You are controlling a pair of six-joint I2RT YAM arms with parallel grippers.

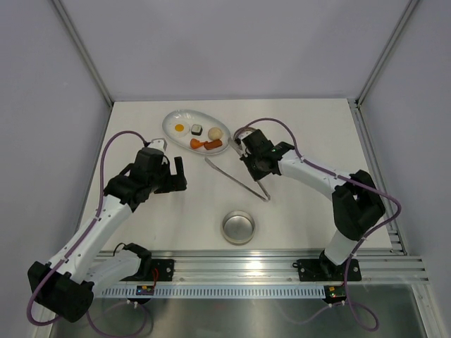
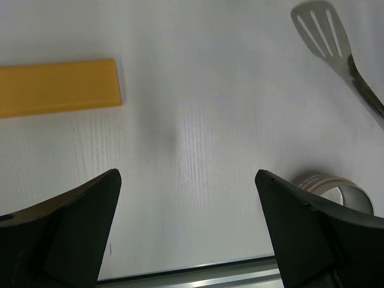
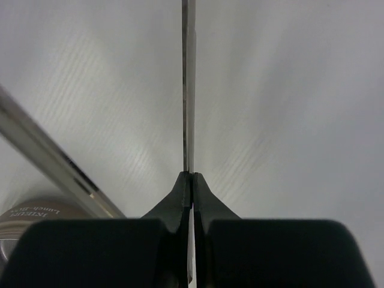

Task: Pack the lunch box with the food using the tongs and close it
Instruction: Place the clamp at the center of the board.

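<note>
One white tabletop [image 1: 303,127] carries the scene, and two robot arms reach over it from the near edge. The left gripper [image 1: 182,174] hangs beyond and to the left of the lunch box [image 1: 238,227], its jaws spread wide with only bare surface between them. The right gripper [image 1: 244,151] sits beyond the lunch box and a little to its right, its jaws pinched tight on one thin arm of the tongs [image 1: 236,179].

One white oval plate [image 1: 171,117] lies farther from the lunch box than both grippers, beyond it and to its left. The single pair of tongs forms a V between that plate and the lunch box, with its joined end nearest the lunch box and its two arms opening away from it. In the left wrist view, one flat yellow strip [image 2: 57,87] lies well left of the lunch box's rim.

The lunch box, one round steel tin with an open top, stands near the front rail between the two arm bases.

Five food pieces rest on the plate, all well apart from the lunch box:
- one fried egg [image 1: 179,128]
- one sushi roll [image 1: 196,129]
- one beige ball [image 1: 215,132]
- one sausage [image 1: 212,144]
- one orange chunk [image 1: 195,143]
</note>
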